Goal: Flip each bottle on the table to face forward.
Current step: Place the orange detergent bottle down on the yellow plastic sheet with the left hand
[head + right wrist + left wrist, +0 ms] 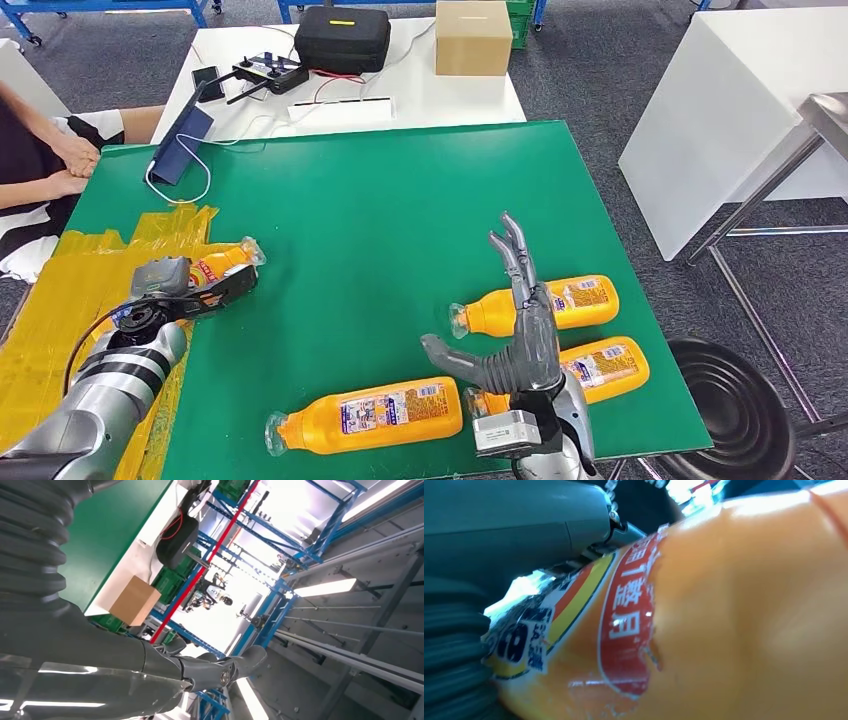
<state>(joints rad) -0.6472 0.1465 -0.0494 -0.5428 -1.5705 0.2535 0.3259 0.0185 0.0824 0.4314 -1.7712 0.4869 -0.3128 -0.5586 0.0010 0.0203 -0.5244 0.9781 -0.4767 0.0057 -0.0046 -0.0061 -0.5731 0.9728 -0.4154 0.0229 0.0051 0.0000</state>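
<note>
This looks like a robotics lab or industrial test hall: behind the green table stands a white bench holding a black equipment case, a remote controller and a cardboard box, with blue steel racking beyond it.

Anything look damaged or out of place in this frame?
Yes. The bottle held by the left hand has a torn, peeling label. Crumpled yellow tape covers the table's left side. The three other bottles simply lie flat.
</note>
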